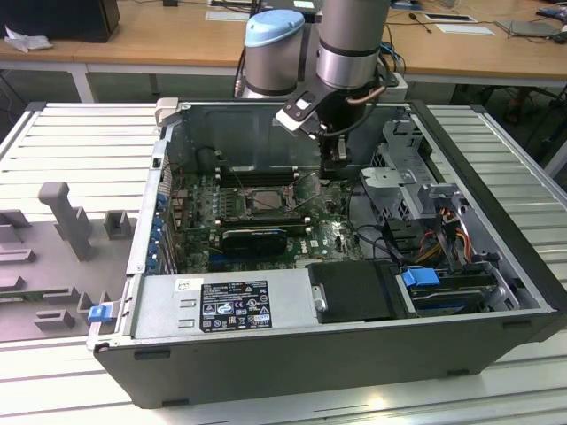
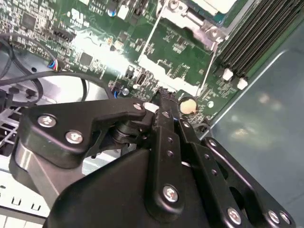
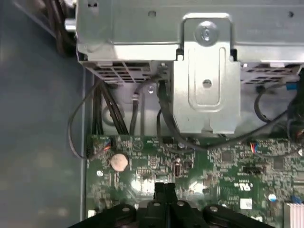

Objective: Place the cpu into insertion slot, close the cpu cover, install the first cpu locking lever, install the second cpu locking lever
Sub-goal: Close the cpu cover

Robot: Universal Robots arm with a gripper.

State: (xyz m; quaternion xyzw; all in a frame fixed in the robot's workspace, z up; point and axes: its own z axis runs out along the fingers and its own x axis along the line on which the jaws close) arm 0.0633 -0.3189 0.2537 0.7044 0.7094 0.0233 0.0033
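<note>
The insertion slot [image 1: 264, 203] sits mid-board in the open computer case, its silvery rim showing. In the second wrist view a pale strip of the cpu [image 2: 214, 4] shows at the picture's edge, framed by the metal cpu cover [image 2: 202, 23] lying flat over it. Two thin wire levers [image 2: 151, 42] run along the socket's sides. My gripper [image 1: 335, 161] hangs just off the socket toward the exterior view's right, close above the green board. Its black fingertips [image 2: 164, 94] are pressed together with nothing between them, and they also show in the first wrist view [image 3: 164, 190].
Long black memory slots [image 2: 256, 38] lie beside the socket. A coin battery [image 3: 118, 161] sits near the fingertips. A silver drive cage [image 3: 204, 71] with black cables stands beyond the board. A black card [image 1: 255, 237] and the power supply [image 1: 221, 303] lie nearer the case's front.
</note>
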